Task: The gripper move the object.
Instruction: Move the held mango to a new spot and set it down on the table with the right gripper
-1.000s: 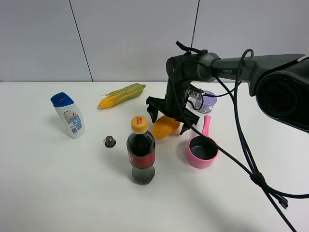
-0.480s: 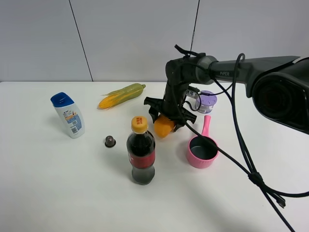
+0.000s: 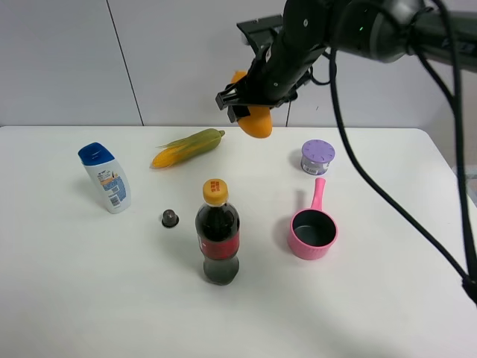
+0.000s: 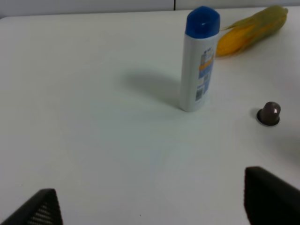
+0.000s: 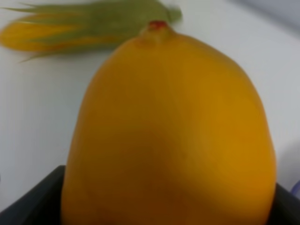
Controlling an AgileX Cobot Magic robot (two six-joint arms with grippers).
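My right gripper (image 3: 250,104) is shut on the orange-yellow mango (image 3: 256,121) and holds it high above the table, behind the cola bottle and right of the corn cob. In the right wrist view the mango (image 5: 168,136) fills the frame between the black fingers (image 5: 33,197), with the corn cob (image 5: 79,23) far below. My left gripper (image 4: 150,206) is open and empty high over the table; only its two black fingertips (image 4: 269,194) show. The left gripper is out of the high view.
On the white table stand a cola bottle (image 3: 217,233), a blue-capped white bottle (image 3: 105,177), a corn cob (image 3: 187,148), a small dark capsule (image 3: 170,218), a pink pot (image 3: 313,231) and a purple-lidded jar (image 3: 317,156). The white bottle (image 4: 199,61) and capsule (image 4: 269,113) show in the left wrist view.
My right gripper closed on the mango on the table, then lifted it high and back, away from the cola bottle and pink pot.
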